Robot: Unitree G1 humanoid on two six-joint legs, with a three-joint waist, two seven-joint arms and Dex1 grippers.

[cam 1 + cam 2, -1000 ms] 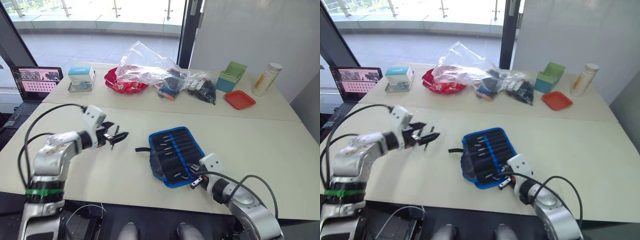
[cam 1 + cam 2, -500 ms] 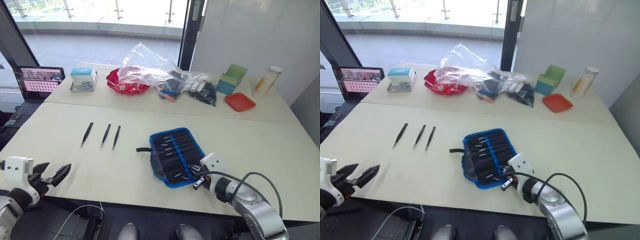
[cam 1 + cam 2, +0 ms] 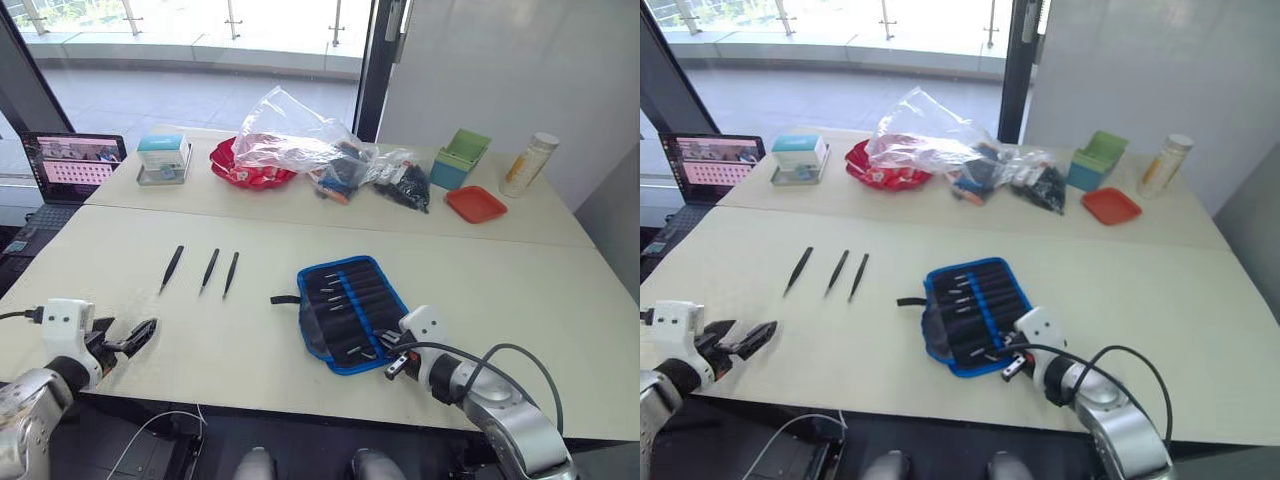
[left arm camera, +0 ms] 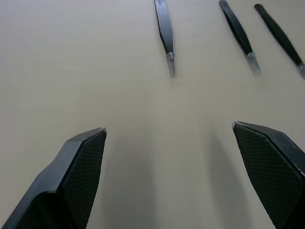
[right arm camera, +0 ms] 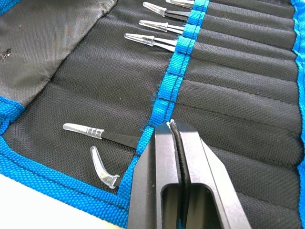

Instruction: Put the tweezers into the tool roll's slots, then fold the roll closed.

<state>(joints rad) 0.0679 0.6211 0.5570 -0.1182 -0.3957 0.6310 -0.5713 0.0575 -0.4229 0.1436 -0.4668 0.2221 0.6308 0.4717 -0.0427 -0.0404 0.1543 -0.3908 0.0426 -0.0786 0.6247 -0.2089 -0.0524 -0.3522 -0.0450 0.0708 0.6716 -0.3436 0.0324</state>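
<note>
Three tweezers (image 3: 201, 270) lie loose and side by side on the table (image 3: 520, 280), well apart from the tool roll (image 3: 352, 311), which lies unfolded nearer the table's middle with its thin strap (image 3: 285, 299) pointing toward them. One left gripper (image 3: 132, 340) hovers at the near table edge, its two fingers (image 4: 76, 176) spread wide with nothing between them; the three loose tweezers lie ahead of it, clear of its fingertips, tips pointing back toward it. One right gripper (image 5: 172, 125) rests on the near end of the roll, fingers pressed together, tips touching the blue band (image 5: 183, 47) that runs across the slots (image 5: 248, 62). Several capped tips stick out from that band in the right wrist view: at least three in a row farther along and two just beside the gripper, one straight and one bent. Whether the closed fingers pinch anything cannot be told.
</note>
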